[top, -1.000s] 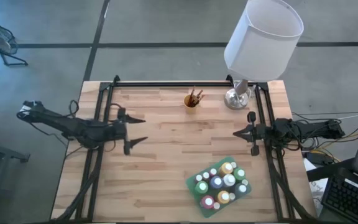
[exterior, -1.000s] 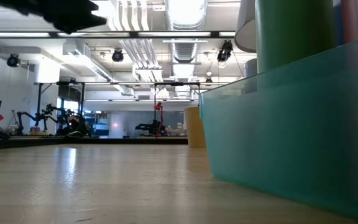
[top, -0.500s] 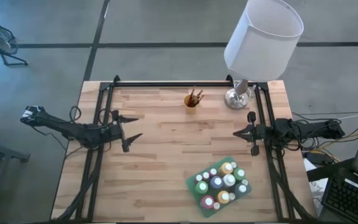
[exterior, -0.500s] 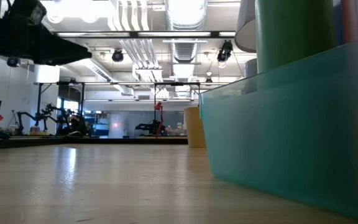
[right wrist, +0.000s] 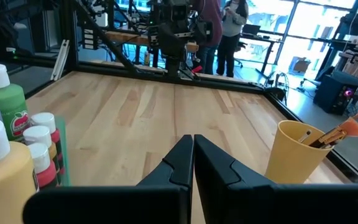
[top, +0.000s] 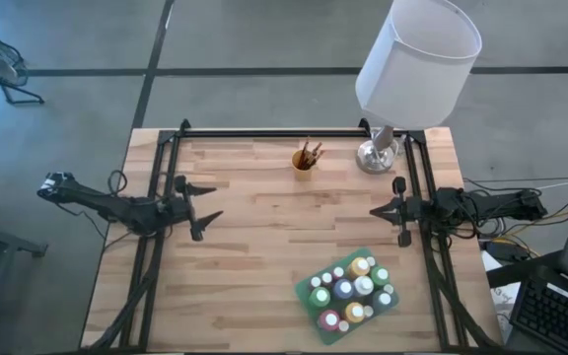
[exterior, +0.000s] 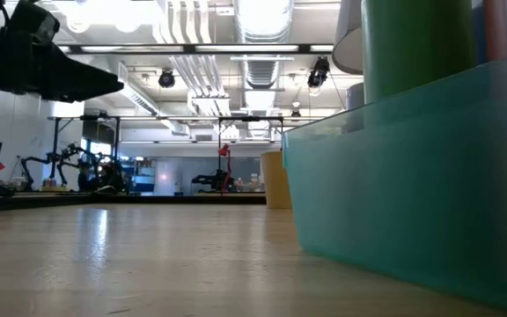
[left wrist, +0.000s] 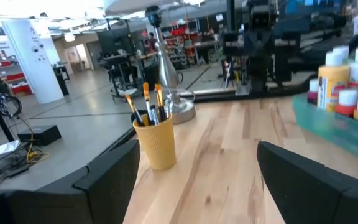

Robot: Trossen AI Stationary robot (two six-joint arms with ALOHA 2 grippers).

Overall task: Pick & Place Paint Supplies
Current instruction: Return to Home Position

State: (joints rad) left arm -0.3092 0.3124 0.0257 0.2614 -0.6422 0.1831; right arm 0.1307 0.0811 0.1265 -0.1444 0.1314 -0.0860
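Overhead, the left gripper [top: 216, 201] hovers over the table's [top: 254, 251] left side with fingers spread; the right gripper [top: 374, 212] hangs over the right side, pinched together and empty. The paint bottles [top: 346, 289] stand packed in the green bin [top: 301, 287]. The brushes [top: 310, 150] stand in a yellow cup [top: 304, 163] beside the lamp [top: 417, 54]. At tabletop level, the bin's wall fills the right, with a big green bottle [exterior: 416, 44] rising above it. The left wrist view shows its fingers [left wrist: 107, 180] wide apart and the cup ahead. The right wrist view shows its fingers [right wrist: 176, 162] meeting, with the bottles alongside.
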